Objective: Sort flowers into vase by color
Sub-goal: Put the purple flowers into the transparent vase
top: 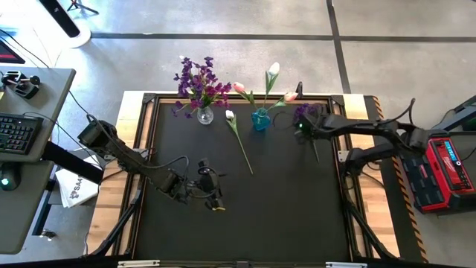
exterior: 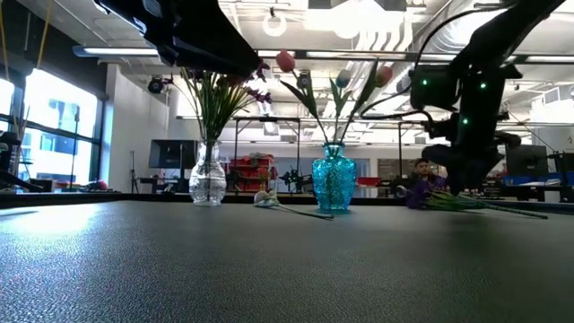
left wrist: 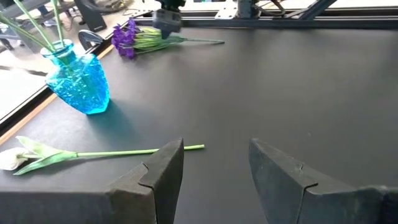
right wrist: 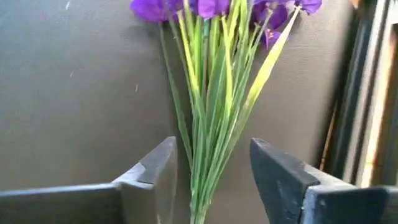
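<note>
A purple sprig [right wrist: 211, 93] lies flat on the black table near its far right corner [top: 303, 113]. My right gripper [right wrist: 213, 144] points steeply down over it, open, one finger on each side of the green stems, with a gap on both sides. Mid-table a white tulip [top: 239, 141] also lies flat. The clear vase [top: 205, 115] holds purple flowers. The blue vase [top: 260, 119] holds pink and white tulips. My left gripper [left wrist: 214, 146] hovers open at the near left [top: 214, 199], with nothing between its fingers, aimed toward the tulip's stem end [left wrist: 193, 147].
The table's raised wooden frame [top: 349, 141] runs close beside the right gripper. Both vases stand along the far edge. The middle and near part of the black mat [top: 282, 208] is bare. A keyboard desk [top: 22, 126] sits off the table's left.
</note>
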{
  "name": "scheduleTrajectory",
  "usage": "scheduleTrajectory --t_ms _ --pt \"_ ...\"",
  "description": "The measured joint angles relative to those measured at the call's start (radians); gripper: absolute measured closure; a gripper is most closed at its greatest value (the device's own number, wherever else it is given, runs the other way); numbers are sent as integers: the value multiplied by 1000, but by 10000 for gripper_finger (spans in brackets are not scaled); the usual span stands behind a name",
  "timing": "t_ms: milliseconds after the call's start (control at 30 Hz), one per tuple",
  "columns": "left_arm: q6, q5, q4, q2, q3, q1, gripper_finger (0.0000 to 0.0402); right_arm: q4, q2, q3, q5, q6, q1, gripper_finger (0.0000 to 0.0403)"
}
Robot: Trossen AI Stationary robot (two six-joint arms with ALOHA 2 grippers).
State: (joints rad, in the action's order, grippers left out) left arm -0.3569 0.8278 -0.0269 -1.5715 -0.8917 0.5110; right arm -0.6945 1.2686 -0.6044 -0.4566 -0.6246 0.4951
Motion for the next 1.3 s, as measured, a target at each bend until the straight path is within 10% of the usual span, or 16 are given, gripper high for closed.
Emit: scheduleTrajectory --t_ms 667,1000,1300 --pt "-8 -15 0 -1 0 1 234 127 126 0 219 90 186 218" --pt "-8 -15 0 -1 0 1 234 97 115 0 260 133 183 383" --pt "-9 -15 0 -1 0 2 234 -141 30 2 308 -182 -102 397"
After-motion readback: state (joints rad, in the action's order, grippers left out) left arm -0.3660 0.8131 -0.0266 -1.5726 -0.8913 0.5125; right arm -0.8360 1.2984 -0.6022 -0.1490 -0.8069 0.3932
